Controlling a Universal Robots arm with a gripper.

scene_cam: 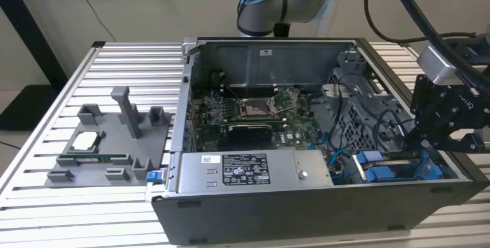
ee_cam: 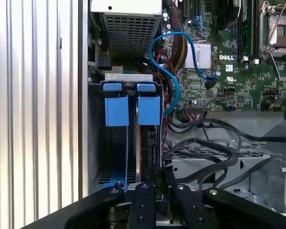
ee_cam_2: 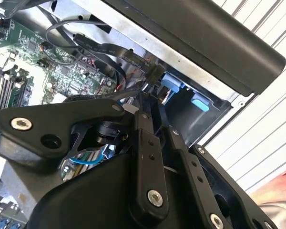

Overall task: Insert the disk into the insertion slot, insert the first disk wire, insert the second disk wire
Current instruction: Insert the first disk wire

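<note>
Hand (ee_cam: 158, 172): clenched, tips close together over the slot; whether anything sits between them cannot be told.
Disk (ee_cam: 148, 110): seated in the slot, its blue carrier end showing beside a second blue tab (ee_cam: 117, 110).
Slot (ee_cam: 127, 78): in the case's near corner, at the exterior view's right.
Case (scene_cam: 306, 213): open, on the slatted desk (scene_cam: 46, 213).
Wires (ee_cam: 205, 143): black, looping just beside the hand.

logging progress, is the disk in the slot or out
In: the disk sits within the insertion slot, blue carrier between its grey walls.
</note>
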